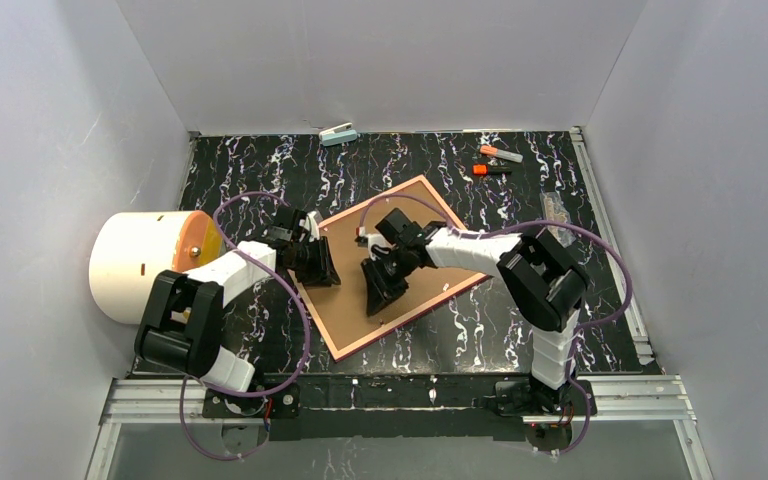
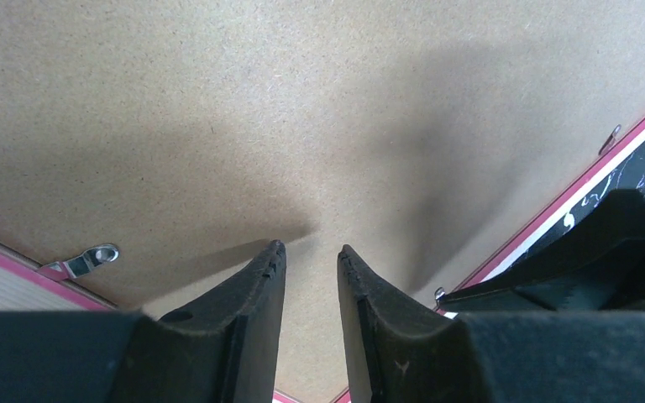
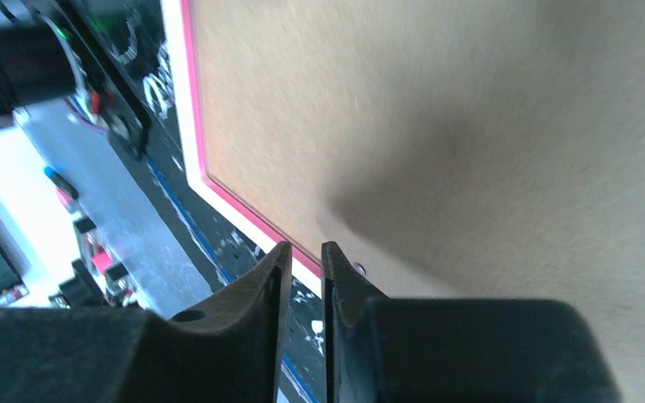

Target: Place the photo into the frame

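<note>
The frame [image 1: 343,352] lies face down and slanted on the black marbled table, its thin pink rim showing. The brown cardboard backing board [image 1: 422,212] fills it. The photo is hidden. My left gripper [image 1: 322,270] hovers over the board's left edge; in the left wrist view [image 2: 311,248] its jaws are narrowly apart and empty, close above the board [image 2: 302,101]. A metal tab [image 2: 92,256] lies by the pink rim [image 2: 554,206]. My right gripper [image 1: 380,295] is over the board's near part; in the right wrist view [image 3: 302,245] its jaws are almost closed and empty, at the pink rim [image 3: 218,180].
A white cylinder with an orange face [image 1: 140,262] stands at the left beside the left arm. A small pale stapler-like item [image 1: 338,133] lies at the back wall. Two orange-capped markers [image 1: 500,153] and a clear item [image 1: 557,210] lie at the back right.
</note>
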`<action>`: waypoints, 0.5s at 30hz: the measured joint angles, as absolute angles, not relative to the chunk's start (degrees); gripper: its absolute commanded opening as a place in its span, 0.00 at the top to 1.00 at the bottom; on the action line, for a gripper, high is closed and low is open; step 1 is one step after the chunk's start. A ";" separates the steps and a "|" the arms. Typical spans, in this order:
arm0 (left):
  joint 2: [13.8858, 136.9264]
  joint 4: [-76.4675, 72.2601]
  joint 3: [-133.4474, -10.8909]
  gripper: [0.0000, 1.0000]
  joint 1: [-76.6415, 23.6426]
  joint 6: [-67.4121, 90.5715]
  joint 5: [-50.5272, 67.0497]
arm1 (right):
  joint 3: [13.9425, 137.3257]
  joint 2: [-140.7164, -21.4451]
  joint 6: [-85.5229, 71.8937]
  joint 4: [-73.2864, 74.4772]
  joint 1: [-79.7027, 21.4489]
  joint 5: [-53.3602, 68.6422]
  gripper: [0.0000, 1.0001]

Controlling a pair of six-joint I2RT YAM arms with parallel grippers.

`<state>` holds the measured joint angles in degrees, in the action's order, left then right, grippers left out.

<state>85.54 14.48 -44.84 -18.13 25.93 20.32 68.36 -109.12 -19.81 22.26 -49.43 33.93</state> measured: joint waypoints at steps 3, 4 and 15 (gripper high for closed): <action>85.45 15.29 -45.60 0.69 -18.13 25.93 20.32 | 70.70 -108.62 -22.44 20.14 -48.07 33.19 0.68; 85.45 15.49 -45.95 0.69 -18.13 25.93 20.32 | 70.72 -107.94 -23.44 19.09 -47.24 32.91 0.67; 88.60 15.29 -54.68 0.60 -19.75 25.71 23.16 | 65.17 -97.03 -33.69 17.87 -28.82 17.89 0.64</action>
<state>88.60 15.29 -54.68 -19.75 25.71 23.16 65.17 -97.03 -33.69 17.87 -28.82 17.89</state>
